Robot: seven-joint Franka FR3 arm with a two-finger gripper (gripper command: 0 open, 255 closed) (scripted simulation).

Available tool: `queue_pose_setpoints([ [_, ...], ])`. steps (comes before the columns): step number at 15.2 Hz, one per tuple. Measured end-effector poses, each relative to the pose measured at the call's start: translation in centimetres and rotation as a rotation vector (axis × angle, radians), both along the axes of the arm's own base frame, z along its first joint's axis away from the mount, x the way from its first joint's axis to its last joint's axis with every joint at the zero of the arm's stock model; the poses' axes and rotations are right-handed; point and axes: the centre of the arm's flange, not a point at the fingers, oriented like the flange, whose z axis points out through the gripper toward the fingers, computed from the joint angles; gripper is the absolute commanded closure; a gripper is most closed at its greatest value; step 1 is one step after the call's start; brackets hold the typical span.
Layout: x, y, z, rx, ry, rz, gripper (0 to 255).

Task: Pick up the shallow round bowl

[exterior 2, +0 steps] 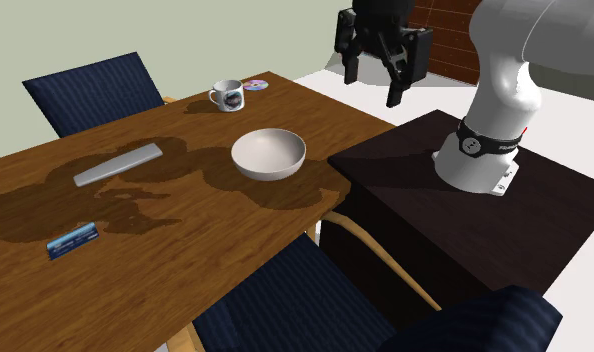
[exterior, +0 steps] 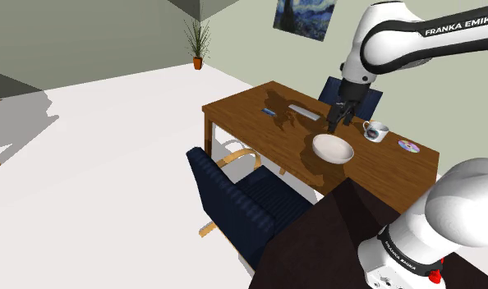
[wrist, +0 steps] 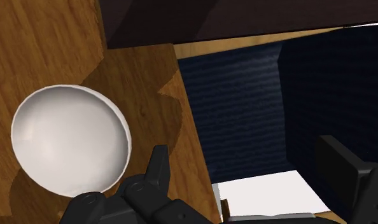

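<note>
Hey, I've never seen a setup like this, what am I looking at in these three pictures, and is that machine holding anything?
It is a white robot arm on a dark box stand, drawn by a simulator. One picture looks down from beside the stand, one from another side of the wooden table, one from the hand itself. On the table lie a white bowl, a mug, a disc, a grey bar and a blue card. The black gripper hangs open in the air near the bowl, holding nothing.
</note>
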Motion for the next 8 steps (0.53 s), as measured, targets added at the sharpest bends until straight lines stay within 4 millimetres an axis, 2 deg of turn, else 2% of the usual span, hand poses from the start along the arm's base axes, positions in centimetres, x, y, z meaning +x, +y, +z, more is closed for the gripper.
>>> queue_pose_setpoints([
  [8,2.4,-5.4,-8.4,-0.055,-0.002,0.003,0],
])
